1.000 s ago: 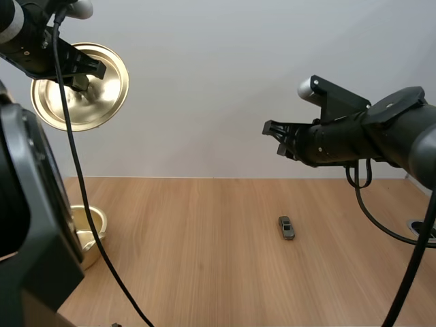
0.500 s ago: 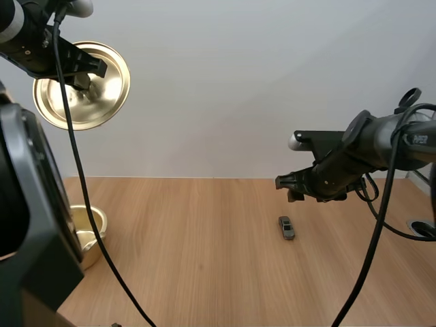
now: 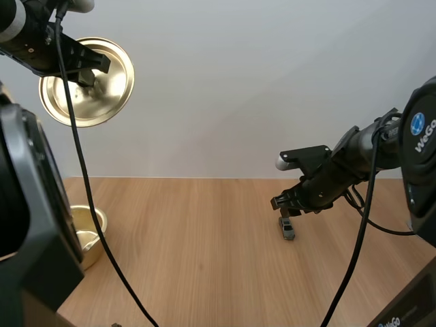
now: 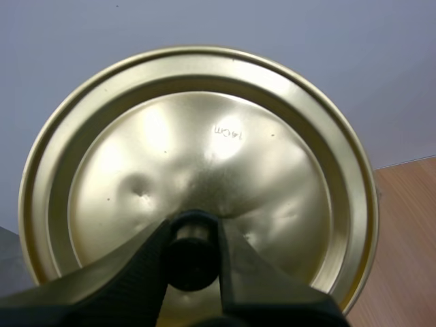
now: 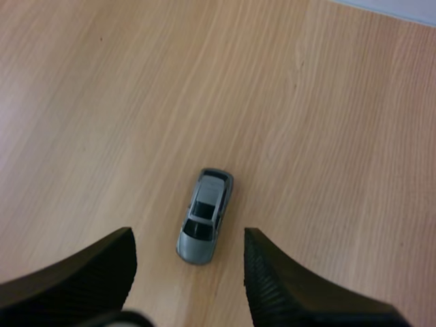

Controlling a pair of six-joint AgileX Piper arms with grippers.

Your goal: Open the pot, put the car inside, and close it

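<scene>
My left gripper (image 3: 87, 73) holds the brass pot lid (image 3: 88, 85) high in the air at the far left, its fingers shut on the lid's black knob (image 4: 192, 251). The open brass pot (image 3: 87, 231) stands on the table below, partly hidden by my left arm's base. A small grey toy car (image 3: 287, 227) lies on the wooden table at right. My right gripper (image 3: 285, 208) hangs just above the car, open, with a finger on each side of the car (image 5: 204, 215) and a gap to both.
The wooden table (image 3: 204, 259) stretches between the pot and the car with nothing on it. My left arm's dark base (image 3: 27, 225) blocks the near left corner.
My right gripper has dropped from mid-air down to just over the car. The lid in my left gripper has shifted slightly right and up.
</scene>
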